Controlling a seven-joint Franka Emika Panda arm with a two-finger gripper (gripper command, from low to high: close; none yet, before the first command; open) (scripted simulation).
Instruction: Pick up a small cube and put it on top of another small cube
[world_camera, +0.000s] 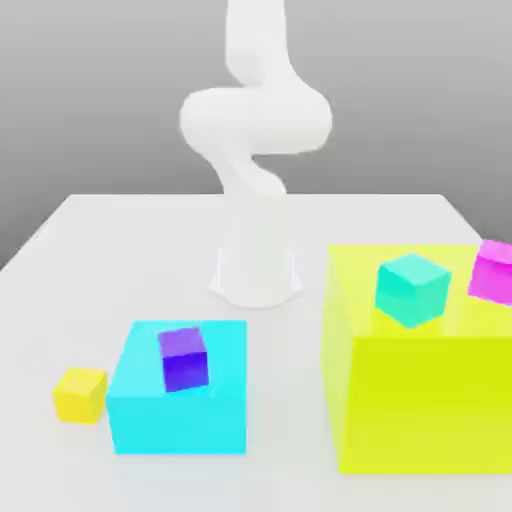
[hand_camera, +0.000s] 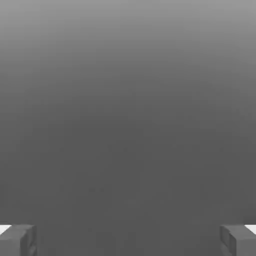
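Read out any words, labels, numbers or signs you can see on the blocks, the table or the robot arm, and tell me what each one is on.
None: there is no text to read.
The small yellow cube, purple cube, cyan block, yellow-green block, teal cube, magenta cube, white arm and table are all plain.

small cube (world_camera: 79, 393) yellow; purple cube (world_camera: 183, 358); cyan block (world_camera: 150, 410); yellow-green block (world_camera: 420, 400)
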